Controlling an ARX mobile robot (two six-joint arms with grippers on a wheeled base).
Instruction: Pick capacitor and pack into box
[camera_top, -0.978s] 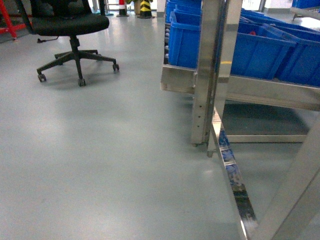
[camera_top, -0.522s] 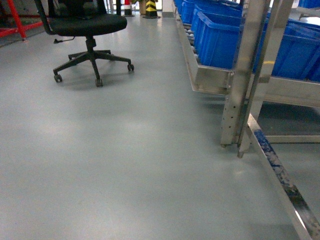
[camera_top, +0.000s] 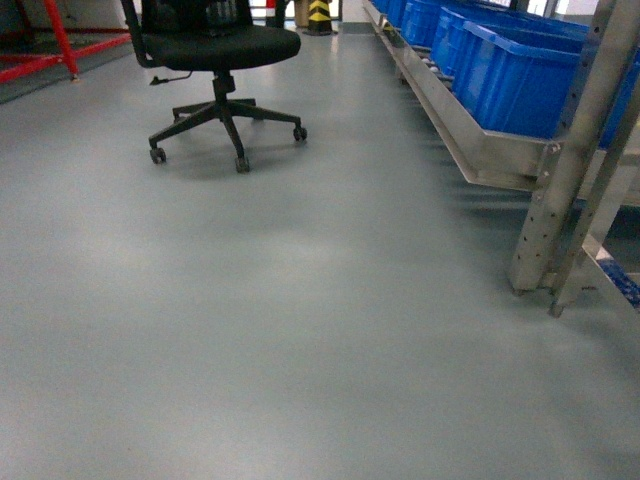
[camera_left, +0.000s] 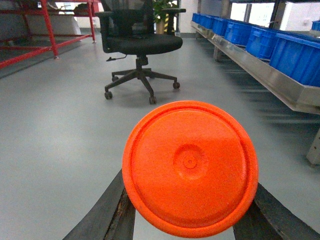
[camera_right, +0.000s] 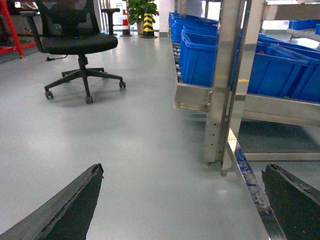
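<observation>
In the left wrist view my left gripper (camera_left: 189, 202) is shut on the capacitor (camera_left: 190, 165), an orange round piece seen face-on, with a dark finger against each of its sides. My right gripper (camera_right: 182, 170) stands wide open above bare grey floor, nothing between its fingers. Neither gripper shows in the head view. The box is out of view in every frame.
A black office chair (camera_top: 222, 60) stands on the grey floor ahead to the left. A steel rack with blue crates (camera_top: 520, 60) runs along the right, its upright legs (camera_top: 555, 210) reaching the floor. A red frame (camera_top: 60, 40) is at the far left.
The head view has swung left: the steel rack and blue crates slid from the middle to the right edge, and the chair shifted right in the frame.
</observation>
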